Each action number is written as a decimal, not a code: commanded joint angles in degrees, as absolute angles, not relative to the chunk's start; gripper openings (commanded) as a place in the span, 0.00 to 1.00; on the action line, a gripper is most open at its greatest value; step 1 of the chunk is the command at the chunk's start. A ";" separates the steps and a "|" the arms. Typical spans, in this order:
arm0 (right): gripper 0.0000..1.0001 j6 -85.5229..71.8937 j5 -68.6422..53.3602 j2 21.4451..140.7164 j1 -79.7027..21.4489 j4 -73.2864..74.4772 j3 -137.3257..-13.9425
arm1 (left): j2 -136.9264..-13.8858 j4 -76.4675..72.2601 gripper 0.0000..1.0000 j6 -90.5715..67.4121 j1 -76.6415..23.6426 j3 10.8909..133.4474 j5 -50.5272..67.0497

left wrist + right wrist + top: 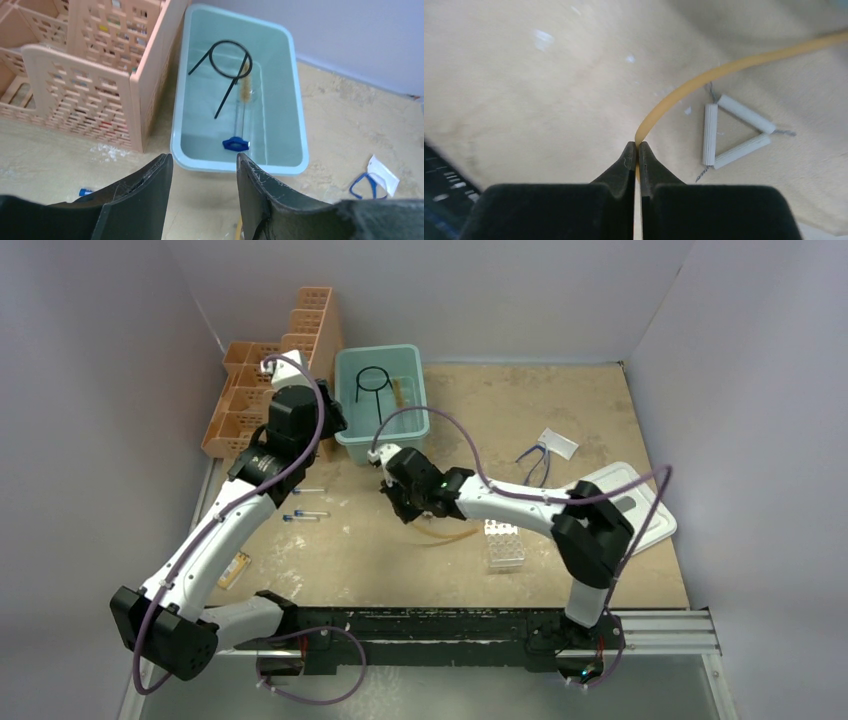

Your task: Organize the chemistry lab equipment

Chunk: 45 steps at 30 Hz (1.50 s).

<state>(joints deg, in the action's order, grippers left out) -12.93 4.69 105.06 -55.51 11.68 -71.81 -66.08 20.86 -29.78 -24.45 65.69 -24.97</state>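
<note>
Grip point: the right gripper (637, 145) has both fingertips pressed together on one end of the amber hose (684, 82). A sliver of amber shows between the jaws behind the tips.
Hose run: from the tips the hose curves away to the upper right of the wrist view, over the table (524, 100), and leaves that view at the edge.
Triangle position: the wire triangle (734, 132) lies flat on the table just right of the closed tips, inside the bend of the hose. Whether its upper wire end touches the hose cannot be told.
Rack position: the clear tube rack (504, 545) stands on the table near the hose, on the arm-base side of the right gripper.
Left gripper (205, 165): fingers apart with nothing between them, held above the table at the near short wall of the teal bin (295, 100).
Bin contents: the black wire ring with stem (230, 60) lies toward the far end. A blue-footed clear cylinder (235, 144) lies lengthwise just beside the stem, foot toward the gripper.
Basket rack: the orange lattice basket rack (100, 75) stands just beside the bin's left wall.
Loose tubes: the blue-capped tubes (310, 512) lie on the table between the two arms.
Goggles: the blue-framed goggles (545, 455) lie right of the bin, well apart from both grippers.
</note>
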 commanded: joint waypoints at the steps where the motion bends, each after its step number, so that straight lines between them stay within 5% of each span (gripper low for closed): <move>1: 0.00 -9.38 -1.82 94.79 -53.50 9.85 -79.08 | -66.66 17.70 0.49 -29.16 -24.35 72.25 -27.47; 11: 0.00 -9.60 -10.82 87.50 -44.98 6.55 -91.61 | -68.31 17.67 0.49 -29.41 -24.34 80.41 -32.19; 25: 0.00 -7.57 -16.39 104.22 -38.46 0.31 -112.28 | -73.71 17.63 0.50 -30.79 -24.26 82.04 -32.83; 45: 0.00 -7.94 -14.88 115.97 -36.22 -5.96 -115.31 | -78.07 19.15 0.50 -29.82 -22.30 83.55 -34.60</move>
<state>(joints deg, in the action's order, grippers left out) -8.99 -16.60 116.33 -36.58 -0.89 -113.91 -77.47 20.67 -30.44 -22.83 80.62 -34.74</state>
